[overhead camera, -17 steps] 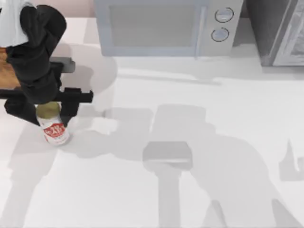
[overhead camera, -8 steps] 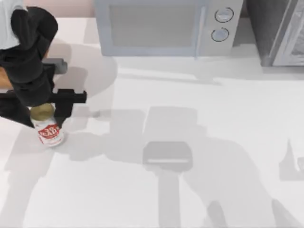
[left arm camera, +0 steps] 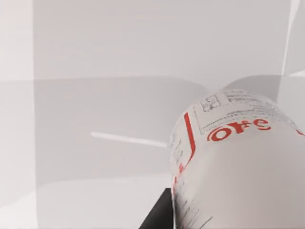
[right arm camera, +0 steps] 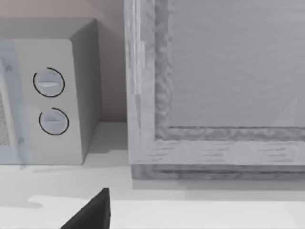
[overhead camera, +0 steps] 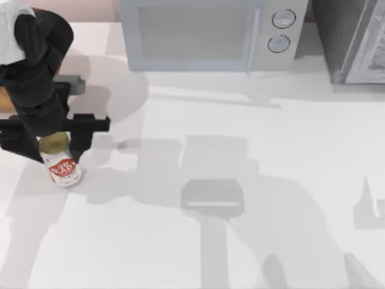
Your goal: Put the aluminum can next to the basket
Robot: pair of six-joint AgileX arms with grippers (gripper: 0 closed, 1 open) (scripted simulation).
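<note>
Left gripper (overhead camera: 55, 139) stands at the far left of the table (overhead camera: 240, 180), directly over the can (overhead camera: 61, 162). Its black fingers sit on either side of the can's upper part, one finger (overhead camera: 81, 129) to the can's right, the other at the table's left edge. The fingers are spread about the can's width and appear to press its sides; the contact itself is hidden under the wrist in the top view. In the left wrist view the can (left arm camera: 238, 167) sits right up against the camera, white wall with red lettering, and a black finger (left arm camera: 159, 214) touches its lower side. Judged closed onto the can.

Can: tilted slightly, gold top toward the gripper body, red label facing up and to the table's front. Whether its base rests on the table or is just clear of it cannot be told. A shadow lies on the table just to its right.

Basket (overhead camera: 5, 99): a tan-brown sliver shows at the top view's left edge, behind the left arm, largely covered by it. The can lies near it, toward the front.

Microwave (overhead camera: 210, 33) stands along the back edge, well apart from the can. In the right wrist view, the microwave (right arm camera: 52, 95) with its two dials sits beside a grey cabinet (right arm camera: 214, 86); a black finger tip (right arm camera: 93, 212) of the right gripper is at the edge, opening not determinable.
</note>
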